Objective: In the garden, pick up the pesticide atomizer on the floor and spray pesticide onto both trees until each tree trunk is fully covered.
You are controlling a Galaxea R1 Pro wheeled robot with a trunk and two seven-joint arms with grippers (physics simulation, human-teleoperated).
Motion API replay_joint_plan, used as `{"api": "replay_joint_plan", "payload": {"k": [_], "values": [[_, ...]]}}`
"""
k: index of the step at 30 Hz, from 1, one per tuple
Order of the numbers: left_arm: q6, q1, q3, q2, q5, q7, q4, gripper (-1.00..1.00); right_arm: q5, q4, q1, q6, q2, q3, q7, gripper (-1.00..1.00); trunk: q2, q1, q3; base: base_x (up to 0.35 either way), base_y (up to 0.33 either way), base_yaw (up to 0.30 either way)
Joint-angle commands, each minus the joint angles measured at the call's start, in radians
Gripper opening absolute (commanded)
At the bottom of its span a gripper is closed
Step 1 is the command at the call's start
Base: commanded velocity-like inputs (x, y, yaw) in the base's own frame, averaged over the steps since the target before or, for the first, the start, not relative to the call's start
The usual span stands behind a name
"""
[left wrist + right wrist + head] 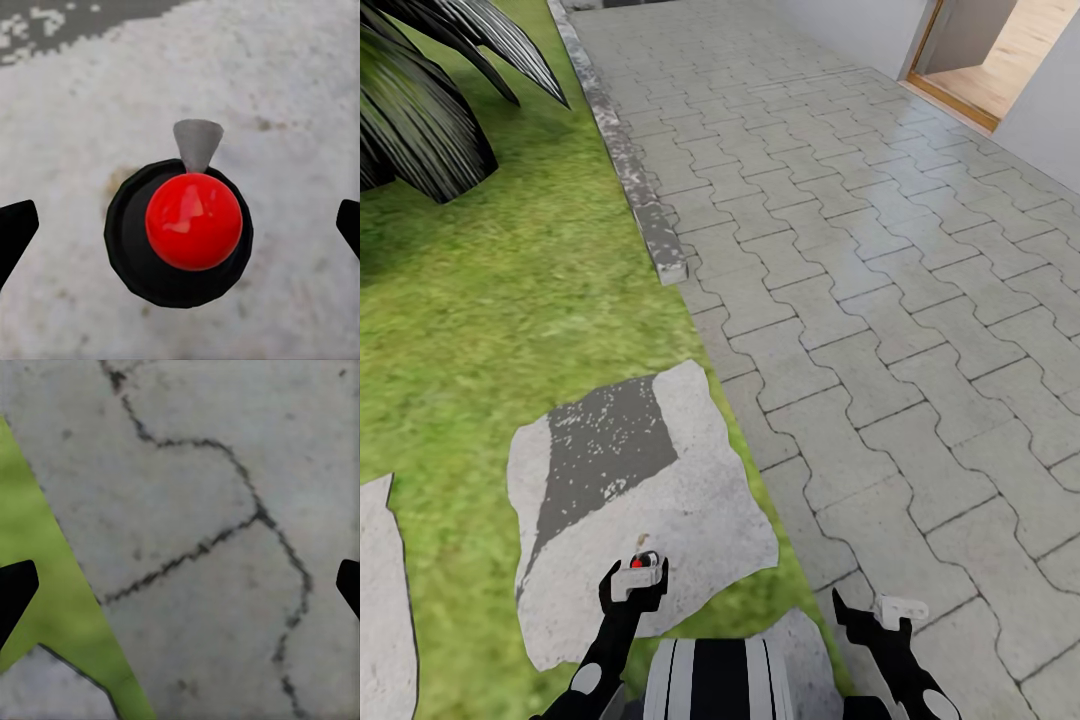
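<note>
Currently left tool (180, 225) hangs straight over the pesticide atomizer (191, 225), jaws apart, one tip each side w/ gaps, not touching. Atomizer stands upright on stepping stone (690, 520), red cap up; top-down approach suits a grab. Right tool (180, 585) also apart, idle over paving (225, 472) by grass edge.

Atomizer (193, 232) on stepping stone (690, 520); lawn (490, 300) left, paving (880, 300) right.

Grey interlocking paving (880, 300) ran beside a grass lawn (490, 300), edged by a stone kerb (630, 170); pale stepping stones (650, 500) lay in the grass.
</note>
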Motion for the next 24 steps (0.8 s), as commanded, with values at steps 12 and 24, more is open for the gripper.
{"api": "replay_joint_plan", "payload": {"k": [12, 24], "values": [[-0.007, 0.004, -0.007, 0.002, 0.005, 0.009, 0.0, -1.0, 0.0, 0.0, -0.001, -0.002, 0.0, -0.007, 0.009, 1.0, 0.0, 0.0, 0.0, 0.0, 0.0, 0.0], [-0.006, 0.005, -0.008, 0.002, 0.005, 0.009, 0.0, -1.0, 0.0, 0.0, -0.001, -0.002, 0.0, -0.008, 0.009, 1.0, 0.0, 0.0, 0.0, 0.0, 0.0, 0.0]]}}
